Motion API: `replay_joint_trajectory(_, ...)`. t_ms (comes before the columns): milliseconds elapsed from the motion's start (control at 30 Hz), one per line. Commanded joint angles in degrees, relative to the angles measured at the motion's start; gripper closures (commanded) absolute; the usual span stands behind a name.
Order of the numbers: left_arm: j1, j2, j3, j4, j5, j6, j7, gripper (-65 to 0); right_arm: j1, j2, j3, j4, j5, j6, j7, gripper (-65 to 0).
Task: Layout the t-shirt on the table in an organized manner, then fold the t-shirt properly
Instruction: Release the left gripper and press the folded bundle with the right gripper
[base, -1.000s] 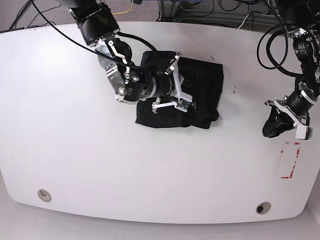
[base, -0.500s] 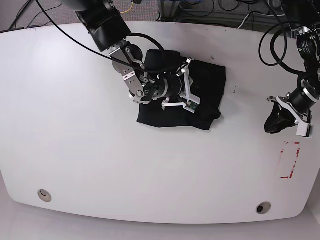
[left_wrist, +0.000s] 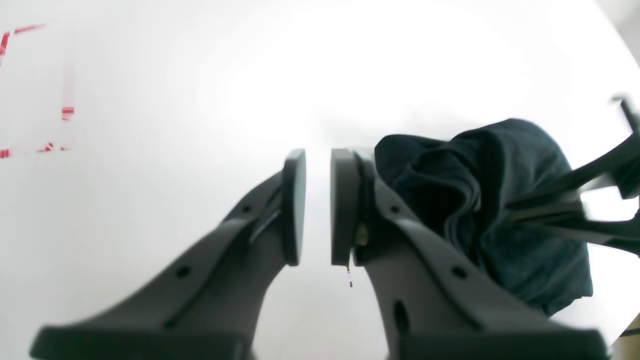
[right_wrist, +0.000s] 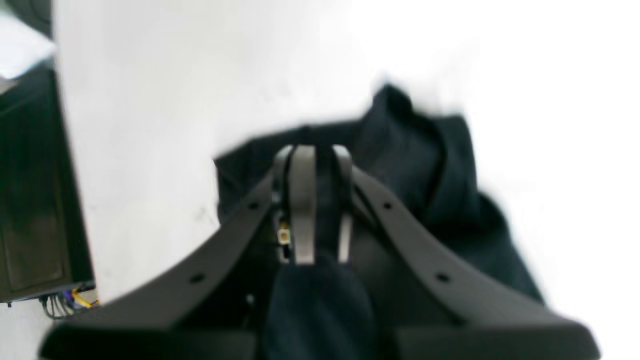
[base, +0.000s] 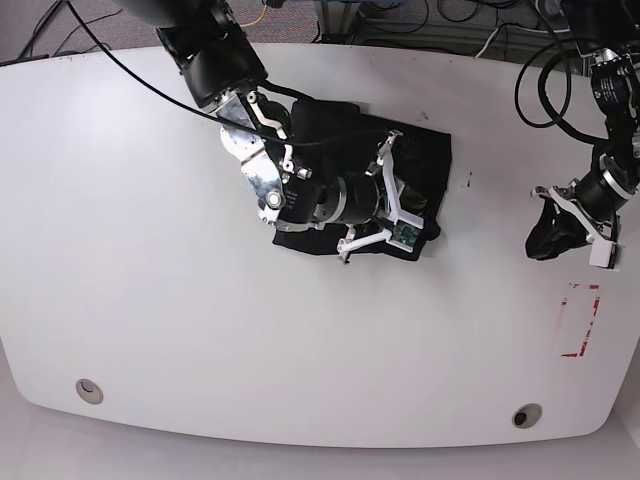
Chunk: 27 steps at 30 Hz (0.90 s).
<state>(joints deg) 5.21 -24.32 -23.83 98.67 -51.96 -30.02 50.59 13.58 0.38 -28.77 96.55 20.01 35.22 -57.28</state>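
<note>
The big white table (base: 150, 300) is holding the black t-shirt (base: 425, 165), which is lying bunched up and partly folded near the far middle edge, so it is looking like the folding is not done yet. The right gripper (right_wrist: 312, 150) is hovering above the shirt with its jaws closed, maybe to pinch a layer, but I cannot tell if cloth is caught. The left gripper (left_wrist: 317, 160) is waiting far off by the red tape (base: 580, 320), its jaws open just a crack and holding nothing, and no words are showing anywhere
</note>
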Motion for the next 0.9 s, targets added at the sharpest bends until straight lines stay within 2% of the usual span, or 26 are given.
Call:
replay_joint_trajectory(0, -0.8, -1.0, -0.3, 1.0, -1.1, -0.2, -1.5, -7.8, 2.7, -0.4, 1.5, -0.3, 0.5, 0.3, 1.3, -5.2)
replay_joint_trajectory(67, -0.6, -1.0, -0.3, 1.0, -1.1, -0.2, -1.5, -7.8, 3.9, -0.4, 1.6, -2.3, 0.6, 0.4, 2.3, -5.2)
replay_joint_trajectory(267, 0.3, -1.0, -0.3, 1.0, -1.1, -0.2, -1.5, -7.8, 6.4, -0.4, 1.2, -11.8, 0.7, 0.5, 10.0, -5.2)
replay_joint_trajectory(533, 1.4, -1.0, -0.3, 1.0, -1.1, -0.2, -1.5, -7.8, 8.9, -0.4, 1.1, -26.9, 0.3, 0.6, 24.3, -5.2)
replay_joint_trajectory(767, 2.3, -1.0, -0.2, 1.2, -1.3, -0.2, -1.5, -7.8, 11.3, -0.4, 1.0, -41.1, 0.1, 0.6, 39.8, -5.2)
replay_joint_trajectory(867, 2.4, -1.0, -0.2, 1.3, -1.3, -0.2, -1.5, -7.8, 12.6, -0.4, 1.0, -43.0, 0.1, 0.6, 41.6, -5.2)
